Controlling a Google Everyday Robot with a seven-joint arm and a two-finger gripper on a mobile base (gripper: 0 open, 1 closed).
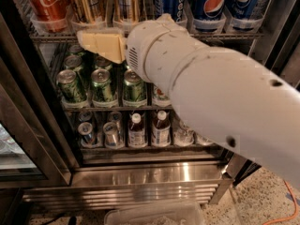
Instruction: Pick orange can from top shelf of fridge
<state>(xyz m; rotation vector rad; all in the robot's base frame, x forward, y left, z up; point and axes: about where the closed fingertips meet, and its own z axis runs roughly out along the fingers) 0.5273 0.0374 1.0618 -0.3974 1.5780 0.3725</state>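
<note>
cream-yellow gripper (86, 40) just below grey wire top shelf (51, 37); shiny copper-orange can (87, 3) with dark markings, red coca-cola can (47, 1) with white script, blue pepsi cans (212, 3) with red-white globe, green cans (102, 86), white arm (211, 93)
</note>
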